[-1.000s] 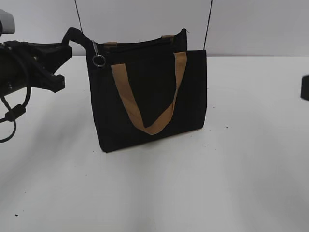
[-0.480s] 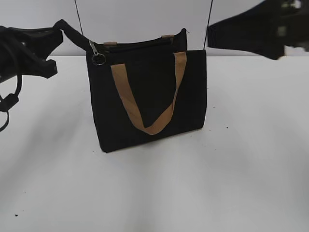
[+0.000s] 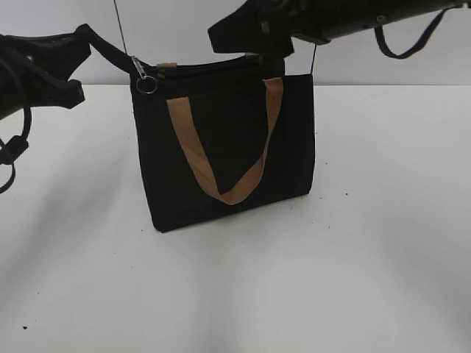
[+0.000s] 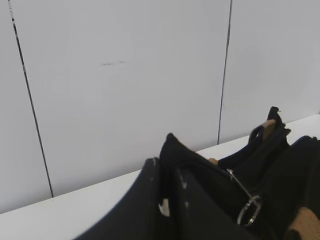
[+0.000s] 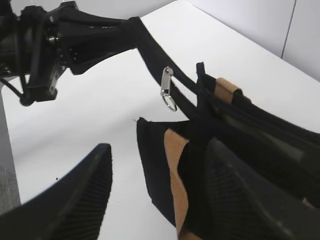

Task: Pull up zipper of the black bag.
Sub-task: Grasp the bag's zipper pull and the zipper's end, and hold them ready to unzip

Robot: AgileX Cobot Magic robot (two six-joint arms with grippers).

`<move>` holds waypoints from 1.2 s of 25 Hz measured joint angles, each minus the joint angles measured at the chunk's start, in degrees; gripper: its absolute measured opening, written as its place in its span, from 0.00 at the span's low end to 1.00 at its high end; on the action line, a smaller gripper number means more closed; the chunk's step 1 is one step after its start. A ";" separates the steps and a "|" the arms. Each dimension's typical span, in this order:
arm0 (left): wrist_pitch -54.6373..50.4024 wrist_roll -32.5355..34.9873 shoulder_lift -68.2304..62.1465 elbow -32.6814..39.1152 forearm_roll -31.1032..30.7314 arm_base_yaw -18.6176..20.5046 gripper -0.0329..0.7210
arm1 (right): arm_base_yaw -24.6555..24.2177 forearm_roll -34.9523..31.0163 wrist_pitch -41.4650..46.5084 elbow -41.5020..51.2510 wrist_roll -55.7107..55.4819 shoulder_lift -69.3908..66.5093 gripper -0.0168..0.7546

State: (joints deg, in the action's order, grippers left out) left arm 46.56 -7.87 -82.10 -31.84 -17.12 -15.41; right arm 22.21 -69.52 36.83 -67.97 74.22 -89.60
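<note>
The black bag [image 3: 228, 147] stands upright on the white table, with a tan handle [image 3: 221, 158] hanging down its front. The zipper runs along its top edge, and the silvery pull tab with a ring [image 3: 146, 79] hangs at the left end. My left gripper [image 3: 82, 38] is shut on the black fabric tail at that zipper end [image 4: 167, 150] and holds it taut to the left. My right gripper [image 3: 235, 37] is open and empty, hovering above the bag's top. In the right wrist view its jaws [image 5: 155, 190] straddle the bag's edge, with the pull tab [image 5: 166, 85] ahead of them.
The white table [image 3: 368, 257] extends on all sides of the bag. A white wall with thin black seams [image 3: 118, 22] stands close behind. A cable loop [image 3: 11, 158] hangs from the left arm, another [image 3: 405, 44] from the right arm.
My right arm has swung in from the right edge to above the bag's top. My left gripper has pulled the zipper tail slightly left and up.
</note>
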 joint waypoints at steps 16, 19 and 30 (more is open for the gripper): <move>1.28 -0.07 0.00 0.00 0.90 -0.06 0.09 | 6.70 0.90 0.93 -13.74 0.90 -17.78 0.61; 1.84 -0.07 0.00 0.00 1.08 -0.06 0.09 | 7.19 1.15 -0.57 -13.74 1.79 -19.30 0.61; 2.45 -0.24 0.00 0.00 1.12 -0.06 0.09 | 9.95 1.05 -9.69 -13.74 3.49 -21.69 0.61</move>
State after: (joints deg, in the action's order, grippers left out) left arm 49.00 -8.11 -82.10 -31.84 -15.99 -15.47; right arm 32.16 -68.47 27.14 -81.71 77.71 -111.30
